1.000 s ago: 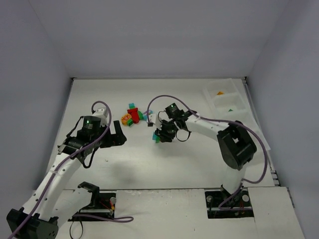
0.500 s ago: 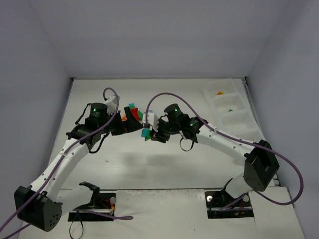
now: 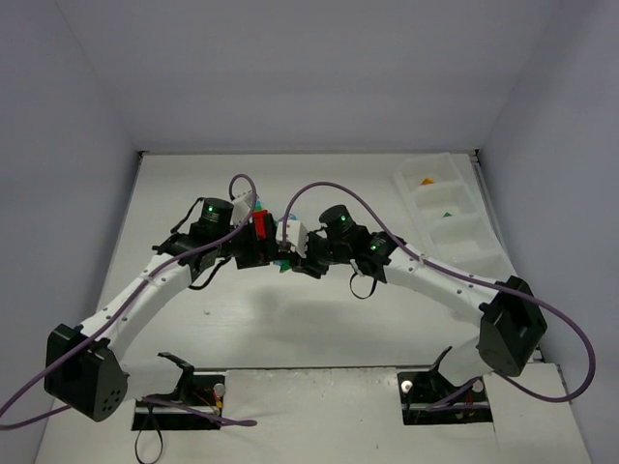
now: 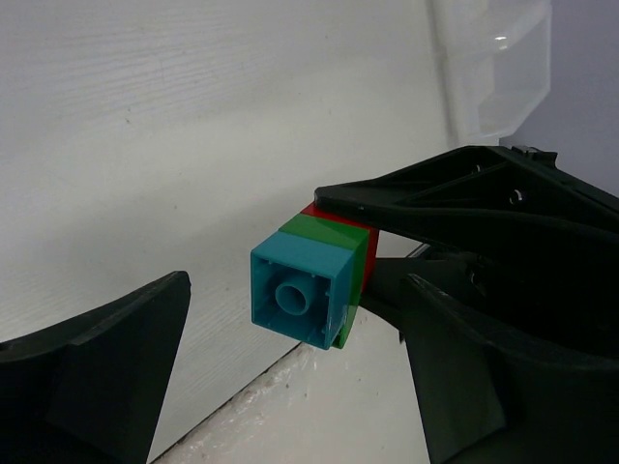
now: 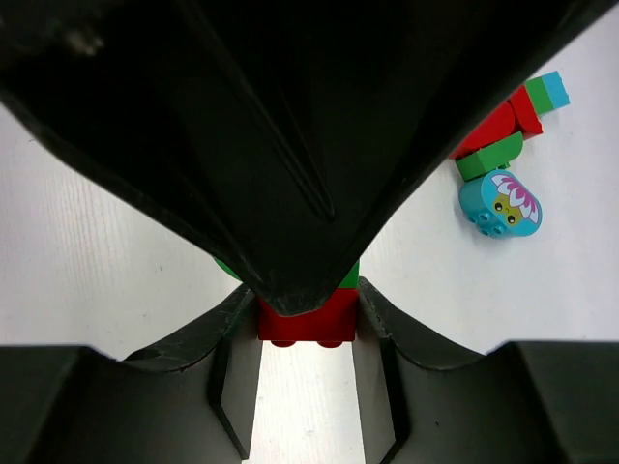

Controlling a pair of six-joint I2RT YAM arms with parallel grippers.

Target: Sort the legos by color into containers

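My right gripper (image 5: 308, 333) is shut on the red brick (image 5: 308, 324) at one end of a short lego stack. The left wrist view shows that stack end-on: teal brick (image 4: 302, 290), green brick (image 4: 354, 259), then red (image 4: 334, 217). My left gripper (image 4: 295, 300) is open, its fingers (image 4: 97, 372) wide on either side of the teal end without touching it. In the top view both grippers meet at mid-table, left (image 3: 261, 247) and right (image 3: 296, 255). The compartment tray (image 3: 462, 230) lies at the far right, holding an orange piece (image 3: 426, 181) and a green piece (image 3: 447, 214).
Loose legos lie on the table behind the grippers: a red piece (image 5: 493, 128), a green piece (image 5: 488, 157), a round teal piece with a flower face (image 5: 499, 203) and a small green-teal piece (image 5: 547, 92). Side walls enclose the table.
Both arms have stretched toward the table's middle. The right gripper carried the stack leftward, and the left gripper swung right until its open fingers straddle the teal end.
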